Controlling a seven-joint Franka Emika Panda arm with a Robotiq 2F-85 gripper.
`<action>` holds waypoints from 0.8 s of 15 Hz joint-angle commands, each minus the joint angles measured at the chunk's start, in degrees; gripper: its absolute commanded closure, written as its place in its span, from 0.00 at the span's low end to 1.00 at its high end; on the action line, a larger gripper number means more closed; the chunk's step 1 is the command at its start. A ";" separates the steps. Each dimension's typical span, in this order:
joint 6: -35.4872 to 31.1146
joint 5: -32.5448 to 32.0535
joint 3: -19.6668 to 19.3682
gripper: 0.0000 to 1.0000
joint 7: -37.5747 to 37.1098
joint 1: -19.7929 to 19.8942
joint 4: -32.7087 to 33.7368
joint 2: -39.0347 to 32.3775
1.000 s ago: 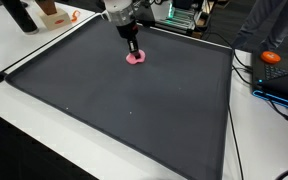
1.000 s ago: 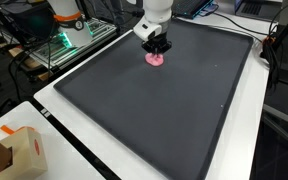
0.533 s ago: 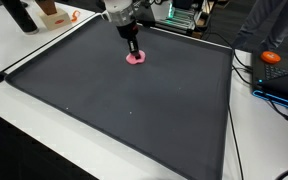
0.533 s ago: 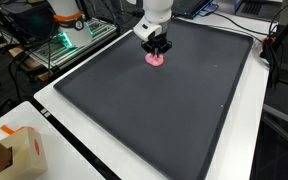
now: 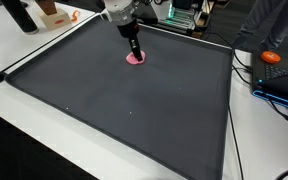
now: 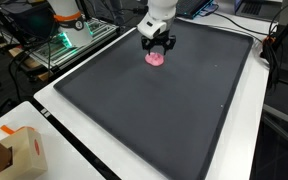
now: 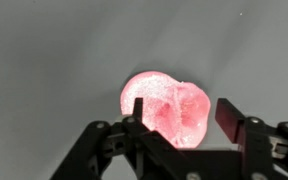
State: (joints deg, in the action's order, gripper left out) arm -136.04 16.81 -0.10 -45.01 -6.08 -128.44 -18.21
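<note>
Tool (image 6: pixel 157 48): pointing straight down over the far part of the mat, fingers (image 7: pixel 229 115) standing apart, clamping nothing; spreading beneath everything, the white counter (image 5: pixel 24 50); covering most of it, a black mat (image 6: pixel 154 110); lying on that mat directly under the tool in both exterior views, a small translucent pink lump (image 6: pixel 156 59); in the wrist view, sitting between the fingers, overlapping one and showing a gap to the other.

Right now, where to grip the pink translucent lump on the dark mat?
Its rounded sides, coming straight down: the pink translucent lump lies low on the dark mat, leaving no edge to get under. The open pincer hangs above, fingers either side; closing there probably works.
</note>
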 commanded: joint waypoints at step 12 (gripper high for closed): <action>24.42 -12.38 2.87 0.00 25.34 -2.12 18.50 -8.33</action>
State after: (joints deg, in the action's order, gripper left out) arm -115.05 7.49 2.10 -24.19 -7.32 -114.52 -22.69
